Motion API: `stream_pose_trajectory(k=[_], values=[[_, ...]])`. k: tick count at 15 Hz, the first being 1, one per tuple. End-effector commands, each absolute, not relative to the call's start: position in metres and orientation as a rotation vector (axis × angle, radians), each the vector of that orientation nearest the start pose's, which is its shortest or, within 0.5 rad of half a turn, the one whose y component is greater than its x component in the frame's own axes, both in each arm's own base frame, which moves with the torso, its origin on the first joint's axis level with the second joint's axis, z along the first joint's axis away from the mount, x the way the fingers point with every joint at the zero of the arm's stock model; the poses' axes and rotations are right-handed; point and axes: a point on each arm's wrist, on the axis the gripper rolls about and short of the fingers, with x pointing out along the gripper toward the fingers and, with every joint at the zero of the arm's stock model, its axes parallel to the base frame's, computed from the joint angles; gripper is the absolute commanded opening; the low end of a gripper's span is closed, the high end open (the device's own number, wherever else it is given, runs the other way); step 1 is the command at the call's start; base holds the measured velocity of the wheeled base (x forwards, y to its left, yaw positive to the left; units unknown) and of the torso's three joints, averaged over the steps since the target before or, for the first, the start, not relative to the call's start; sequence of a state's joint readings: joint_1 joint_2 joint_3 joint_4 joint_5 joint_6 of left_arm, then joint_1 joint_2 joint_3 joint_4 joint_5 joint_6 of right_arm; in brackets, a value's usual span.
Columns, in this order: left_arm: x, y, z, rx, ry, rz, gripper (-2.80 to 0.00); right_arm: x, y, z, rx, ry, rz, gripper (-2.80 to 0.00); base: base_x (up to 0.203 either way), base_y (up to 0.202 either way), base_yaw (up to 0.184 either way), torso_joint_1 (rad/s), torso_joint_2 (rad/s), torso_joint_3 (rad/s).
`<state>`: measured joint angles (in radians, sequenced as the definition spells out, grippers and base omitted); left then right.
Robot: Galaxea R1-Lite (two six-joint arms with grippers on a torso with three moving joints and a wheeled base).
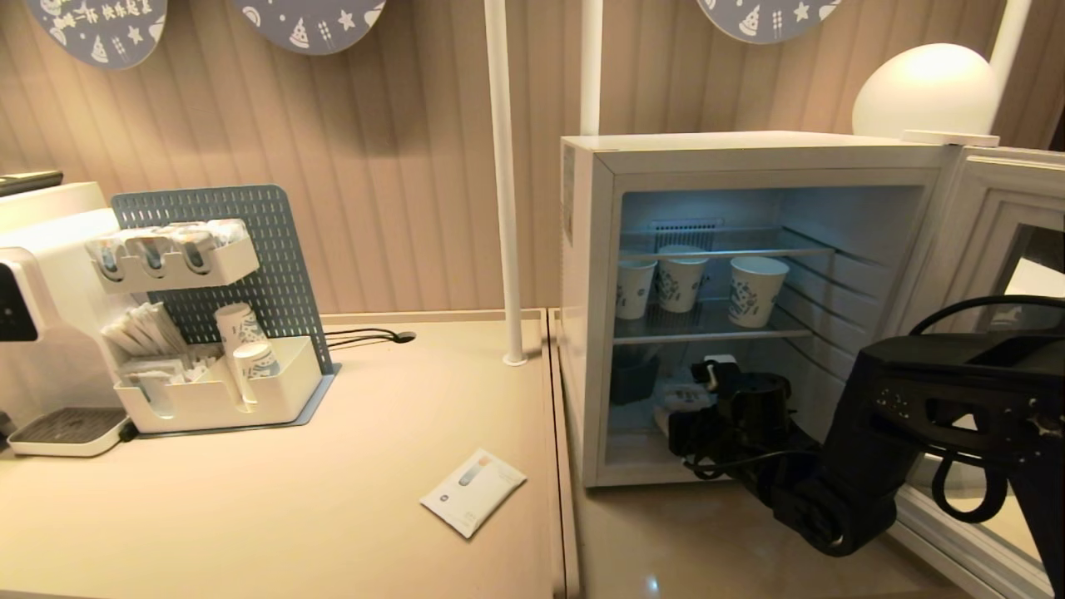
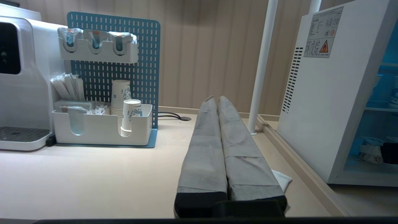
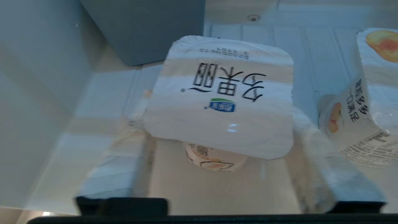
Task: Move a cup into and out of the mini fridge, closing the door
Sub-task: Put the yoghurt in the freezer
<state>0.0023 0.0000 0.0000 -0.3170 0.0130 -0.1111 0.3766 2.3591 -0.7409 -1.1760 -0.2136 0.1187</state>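
Note:
The mini fridge stands with its door swung wide to the right. My right arm reaches into the bottom compartment, under the wire shelf. There a yoghurt cup with a white foil lid stands on the fridge floor between the spread fingers of my right gripper, which is open; a finger stands off each side of the cup's narrow body. A second yoghurt cup stands just beside it. My left gripper is shut and empty, parked low over the counter.
Three paper cups stand on the fridge's middle shelf. A dark box sits at the back of the bottom compartment. On the counter are a coffee machine, a cup organiser, a sachet and a white pole.

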Motion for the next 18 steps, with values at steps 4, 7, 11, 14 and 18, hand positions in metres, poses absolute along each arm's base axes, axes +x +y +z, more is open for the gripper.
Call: stream_pose_trajectory(k=[4, 7, 11, 14, 18], values=[[-0.024, 0.000, 0.097, -0.113, -0.278, 0.003, -2.80, 0.336, 0.128, 0.006, -0.004, 0.416, 0.140, 0.00, 0.000, 0.000, 0.000, 0.000, 0.00, 0.000], [-0.024, 0.000, 0.097, -0.113, -0.278, 0.001, -2.80, 0.318, 0.122, 0.017, -0.003, 0.427, 0.157, 0.00, 0.000, 0.000, 0.000, 0.000, 0.00, 0.000], [-0.024, 0.000, 0.097, -0.113, -0.278, 0.002, -2.80, 0.297, 0.114, 0.030, 0.011, 0.426, 0.198, 0.00, 0.000, 0.000, 0.000, 0.000, 0.00, 0.000], [-0.024, 0.000, 0.097, -0.113, -0.278, 0.001, -2.80, 0.280, 0.108, 0.035, 0.017, 0.414, 0.206, 0.00, 0.000, 0.000, 0.000, 0.000, 0.00, 0.000], [-0.024, 0.000, 0.097, -0.113, -0.278, 0.001, -2.80, 0.245, 0.096, 0.045, 0.024, 0.394, 0.222, 0.00, 0.000, 0.000, 0.000, 0.000, 0.00, 0.000]])
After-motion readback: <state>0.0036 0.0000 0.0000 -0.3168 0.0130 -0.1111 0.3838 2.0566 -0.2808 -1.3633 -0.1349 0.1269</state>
